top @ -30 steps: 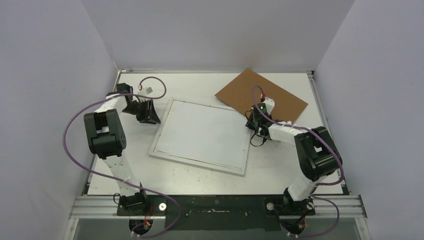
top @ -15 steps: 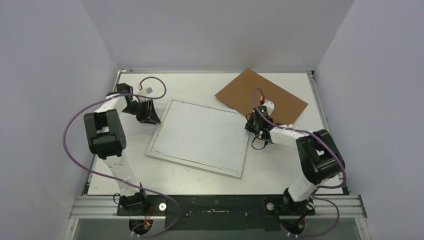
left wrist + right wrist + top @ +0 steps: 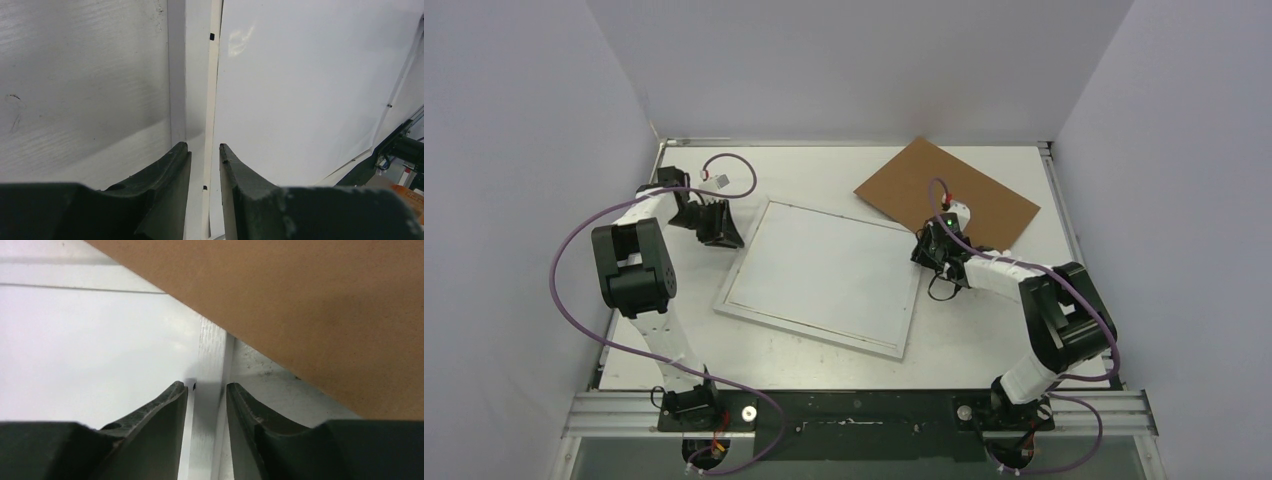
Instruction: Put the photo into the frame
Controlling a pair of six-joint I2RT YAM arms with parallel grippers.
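Observation:
The white frame (image 3: 809,333) lies flat and slightly askew in the middle of the table. A plain white sheet (image 3: 824,270) fills its opening. The photo's printed picture shows in no view. My left gripper (image 3: 724,235) sits at the frame's left edge. In the left wrist view its jaws (image 3: 204,146) stand narrowly either side of the frame's rail (image 3: 195,75). My right gripper (image 3: 924,255) is at the frame's right edge. In the right wrist view it (image 3: 206,385) has the white rail (image 3: 212,350) between its fingers.
A brown cardboard board (image 3: 944,190) lies at the back right, just beyond the right gripper, and fills the upper right wrist view (image 3: 325,305). Grey walls close in the table on three sides. A purple cable loops by the left arm (image 3: 729,175).
The frame's near right corner has swung left and toward me, and the right gripper has moved left with it. The left arm stays in place.

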